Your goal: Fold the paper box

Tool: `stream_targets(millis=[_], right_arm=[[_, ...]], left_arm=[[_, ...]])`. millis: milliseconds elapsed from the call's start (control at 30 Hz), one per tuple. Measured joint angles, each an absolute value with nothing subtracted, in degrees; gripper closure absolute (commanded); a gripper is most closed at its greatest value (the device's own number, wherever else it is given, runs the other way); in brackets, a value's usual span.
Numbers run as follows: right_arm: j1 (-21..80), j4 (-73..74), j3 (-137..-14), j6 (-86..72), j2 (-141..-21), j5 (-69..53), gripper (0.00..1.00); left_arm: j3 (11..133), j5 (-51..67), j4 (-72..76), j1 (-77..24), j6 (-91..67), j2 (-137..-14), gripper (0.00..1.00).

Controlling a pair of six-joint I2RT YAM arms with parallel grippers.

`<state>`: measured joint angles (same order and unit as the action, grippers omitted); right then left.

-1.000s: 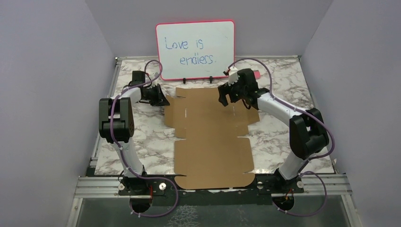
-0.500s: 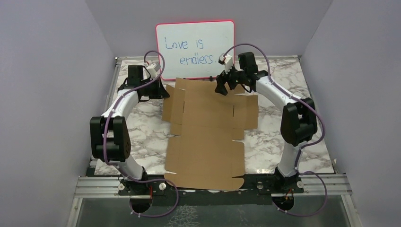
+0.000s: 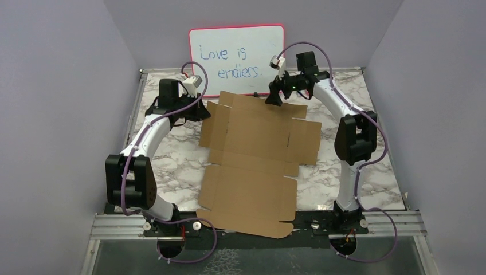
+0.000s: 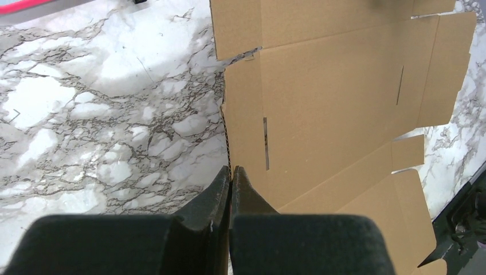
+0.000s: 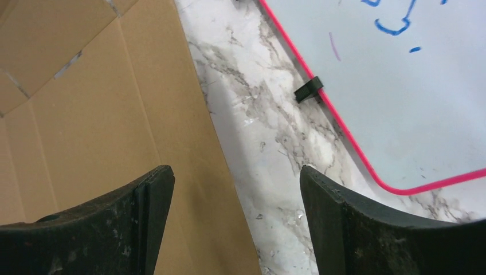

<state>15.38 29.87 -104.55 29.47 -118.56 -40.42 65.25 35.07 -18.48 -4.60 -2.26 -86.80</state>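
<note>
Two arms reach to the far half of the marble bench (image 3: 349,166), where the paper box (image 3: 252,166) lies as one unfolded brown cardboard sheet with its flaps and slots spread out. Its near end hangs over the bench's front edge onto the metal rail, and its far end sits just in front of the pink-framed whiteboard (image 3: 236,60). The sheet lies slightly askew on the bench. The left gripper (image 3: 200,110) is at the sheet's left side flap. In the left wrist view its fingers (image 4: 220,192) are clenched tight together, with the flap's corrugated edge running into the seam between them, so it is pinching the cardboard there. The right gripper (image 3: 274,97) hovers over the sheet's far edge, a little right of its middle. In the right wrist view its two dark fingers (image 5: 152,197) stand wide apart, released and grasping nothing. The cardboard's far edge and a strip of bare marble show in the gap between them. The whiteboard (image 5: 401,86), with a small black foot (image 5: 309,89) at its frame, stands just beyond.
</note>
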Motion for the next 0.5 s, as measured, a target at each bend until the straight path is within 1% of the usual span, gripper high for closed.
stream_targets(millis=[233,400,500], right_arm=[[13.9,36.0,-108.4,31.8,-122.9,-49.2,0.19],[13.8,40.7,-111.7,33.1,-126.3,-52.7,0.27],[13.8,43.1,-113.6,33.7,-128.0,-54.0,0.34]], left_arm=[[65.1,35.0,-18.1,-4.7,-2.1,-86.5,1.00],[64.7,35.0,-17.9,-4.9,-1.9,-86.1,1.00],[64.5,35.0,-17.6,-4.9,-1.9,-85.8,1.00]])
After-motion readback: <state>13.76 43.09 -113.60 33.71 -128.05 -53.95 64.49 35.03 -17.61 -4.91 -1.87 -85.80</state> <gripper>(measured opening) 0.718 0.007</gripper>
